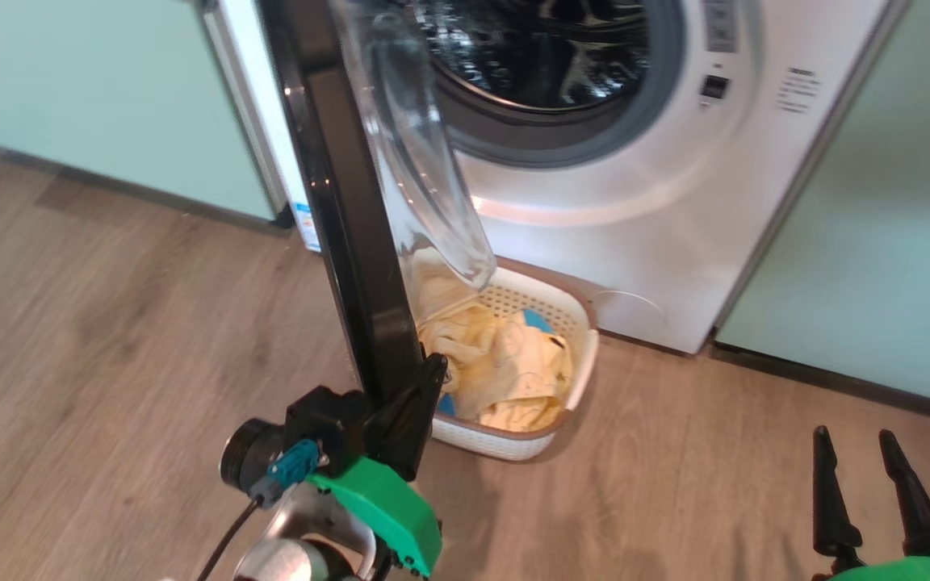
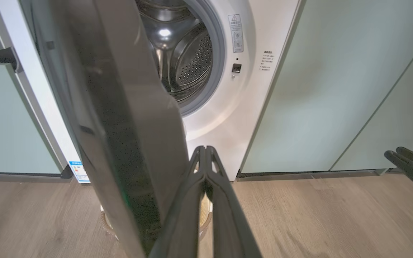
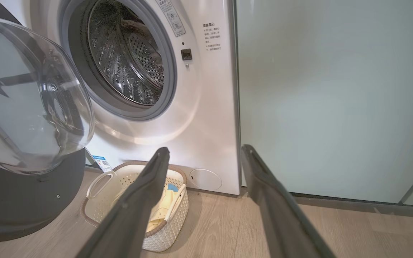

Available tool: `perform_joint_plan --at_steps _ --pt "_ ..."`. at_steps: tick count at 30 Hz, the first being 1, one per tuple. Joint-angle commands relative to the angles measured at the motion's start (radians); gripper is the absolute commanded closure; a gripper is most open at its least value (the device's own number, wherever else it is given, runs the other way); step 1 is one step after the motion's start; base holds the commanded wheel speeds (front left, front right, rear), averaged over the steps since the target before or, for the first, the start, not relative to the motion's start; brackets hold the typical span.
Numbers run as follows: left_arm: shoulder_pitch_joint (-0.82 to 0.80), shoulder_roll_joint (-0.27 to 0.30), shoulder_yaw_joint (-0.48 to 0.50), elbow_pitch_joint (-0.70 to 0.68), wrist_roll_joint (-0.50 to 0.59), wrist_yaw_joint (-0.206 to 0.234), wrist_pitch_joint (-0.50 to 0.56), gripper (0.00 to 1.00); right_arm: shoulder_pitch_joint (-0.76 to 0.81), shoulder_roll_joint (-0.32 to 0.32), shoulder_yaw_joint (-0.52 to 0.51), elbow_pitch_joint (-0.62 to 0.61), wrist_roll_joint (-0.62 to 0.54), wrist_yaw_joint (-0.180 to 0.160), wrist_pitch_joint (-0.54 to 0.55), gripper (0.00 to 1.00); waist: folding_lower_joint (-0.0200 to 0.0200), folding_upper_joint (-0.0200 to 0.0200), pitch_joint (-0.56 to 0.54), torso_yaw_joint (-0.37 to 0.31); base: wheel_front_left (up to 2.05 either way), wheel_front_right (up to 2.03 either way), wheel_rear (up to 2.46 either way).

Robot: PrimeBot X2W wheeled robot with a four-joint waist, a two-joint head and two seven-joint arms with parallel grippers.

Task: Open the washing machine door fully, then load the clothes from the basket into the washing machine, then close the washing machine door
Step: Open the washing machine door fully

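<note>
Pushing the washing machine door [image 1: 344, 202] fully open called for a steady outward sweep: the left gripper [image 2: 204, 152], fingers pressed together, sat at its lower edge; the right gripper [image 1: 852, 442] hung spread and empty. Beneath, the clothes [image 1: 505, 363] lay in the basket [image 1: 586, 359].

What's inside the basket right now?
Pale yellow clothes with blue patches lie in the basket. The open washing machine door covers its left part, so what lies there, or under the pile, cannot be seen.
</note>
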Motion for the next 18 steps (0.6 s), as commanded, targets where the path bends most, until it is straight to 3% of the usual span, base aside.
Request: perform_joint_plan --at_steps 1,18 --pt "-0.026 0.015 0.046 -0.034 0.006 0.011 -0.012 1.0 -0.026 -0.007 0.017 -0.031 -0.007 -0.003 -0.01 0.0 0.0 0.0 0.0 0.025 0.0 0.0 0.0" --pt "-0.023 0.024 0.073 -0.003 -0.002 0.038 -0.06 1.0 -0.026 -0.007 0.012 -0.03 -0.019 -0.003 -0.01 0.0 0.0 0.0 0.006 0.178 0.0 0.0 0.0"
